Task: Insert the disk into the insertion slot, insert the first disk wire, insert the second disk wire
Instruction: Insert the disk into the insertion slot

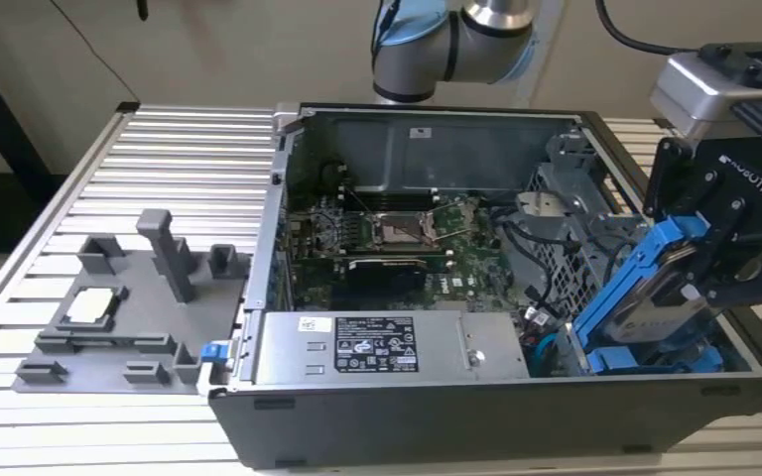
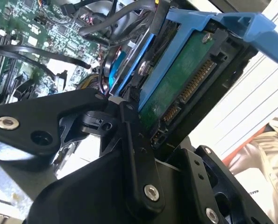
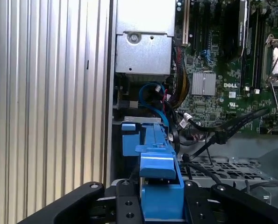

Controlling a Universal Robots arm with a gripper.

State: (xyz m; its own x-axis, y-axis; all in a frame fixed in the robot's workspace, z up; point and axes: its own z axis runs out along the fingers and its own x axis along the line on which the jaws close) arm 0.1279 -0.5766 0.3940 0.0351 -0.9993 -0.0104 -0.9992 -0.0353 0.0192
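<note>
Both jaws of my gripper (image 1: 698, 255) are clamping the disk (image 1: 633, 309), holding it steeply tilted, its lower end sitting close by the insertion slot (image 1: 570, 218) inside the case (image 1: 487, 421).

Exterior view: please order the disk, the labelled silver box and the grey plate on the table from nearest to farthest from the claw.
1. Disk: gripped by the claw, exterior view's right.
2. Silver box: inside the case, middle.
3. Grey plate: on the table, exterior view's left.
</note>
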